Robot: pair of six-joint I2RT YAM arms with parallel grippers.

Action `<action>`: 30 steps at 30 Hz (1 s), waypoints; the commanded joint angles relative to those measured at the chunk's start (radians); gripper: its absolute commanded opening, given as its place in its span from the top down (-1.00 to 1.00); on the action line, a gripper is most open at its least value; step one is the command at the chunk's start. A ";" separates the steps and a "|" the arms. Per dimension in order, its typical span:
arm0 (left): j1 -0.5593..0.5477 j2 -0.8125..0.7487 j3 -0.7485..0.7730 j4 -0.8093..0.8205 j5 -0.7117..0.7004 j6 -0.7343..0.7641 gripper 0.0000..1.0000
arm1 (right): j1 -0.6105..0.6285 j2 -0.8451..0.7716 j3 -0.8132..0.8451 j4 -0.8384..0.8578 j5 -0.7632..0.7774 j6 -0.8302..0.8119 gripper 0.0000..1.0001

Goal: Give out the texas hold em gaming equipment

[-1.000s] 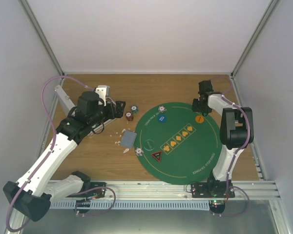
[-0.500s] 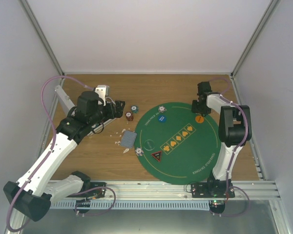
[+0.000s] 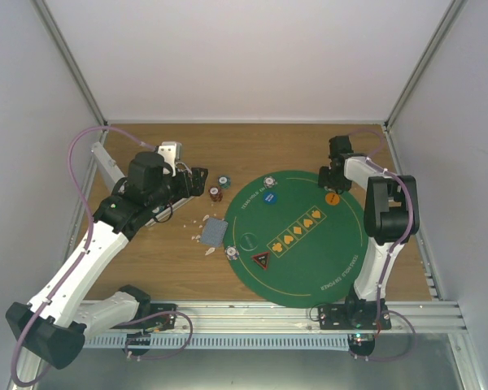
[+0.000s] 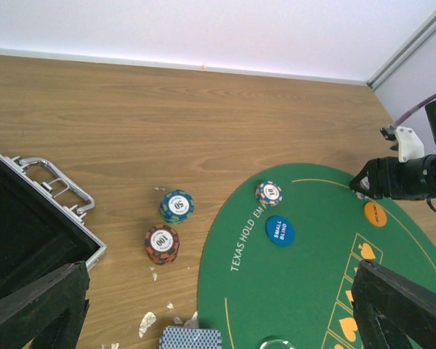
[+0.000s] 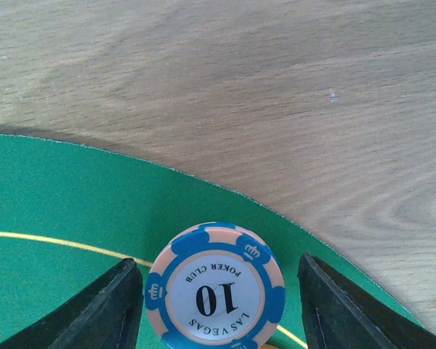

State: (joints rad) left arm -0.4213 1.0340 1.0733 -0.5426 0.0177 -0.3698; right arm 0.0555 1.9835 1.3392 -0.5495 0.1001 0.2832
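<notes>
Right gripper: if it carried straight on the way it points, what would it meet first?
Probably the 10 poker chip on the green mat, between the open fingers of the right gripper. How far off it is cannot be told.

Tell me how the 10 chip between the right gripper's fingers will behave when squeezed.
The 10 chip looks rigid and light, so it should hold shape. Its round edge would meet the fingers at narrow contact, so it may pivot or slip. Lying flat on the green mat, it is unlikely to roll.
</notes>
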 commanded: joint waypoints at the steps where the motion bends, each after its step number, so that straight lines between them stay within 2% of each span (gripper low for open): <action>1: 0.006 -0.003 0.014 0.040 -0.007 0.008 -0.98 | -0.011 -0.023 0.043 -0.013 0.017 -0.011 -0.23; 9: 0.008 -0.012 0.014 0.041 -0.009 0.006 -0.98 | 0.021 -0.121 0.160 -0.070 -0.056 -0.033 -0.53; 14: 0.009 -0.016 0.011 0.042 -0.007 0.005 -0.98 | 0.166 -0.161 0.164 -0.086 -0.068 -0.015 -0.72; 16: 0.008 -0.016 0.012 0.041 -0.003 0.005 -0.98 | 0.265 -0.161 0.161 -0.081 -0.074 -0.006 -0.77; 24: 0.008 -0.028 0.008 0.036 0.001 -0.009 -0.98 | 0.544 -0.035 0.275 -0.082 -0.128 0.127 -0.71; 30: 0.008 -0.032 0.010 0.035 0.002 -0.016 -0.98 | 0.694 0.105 0.412 -0.120 -0.079 0.165 -0.63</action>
State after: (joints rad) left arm -0.4187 1.0183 1.0733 -0.5423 0.0185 -0.3752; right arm 0.6842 2.0109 1.6684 -0.6266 -0.0082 0.3943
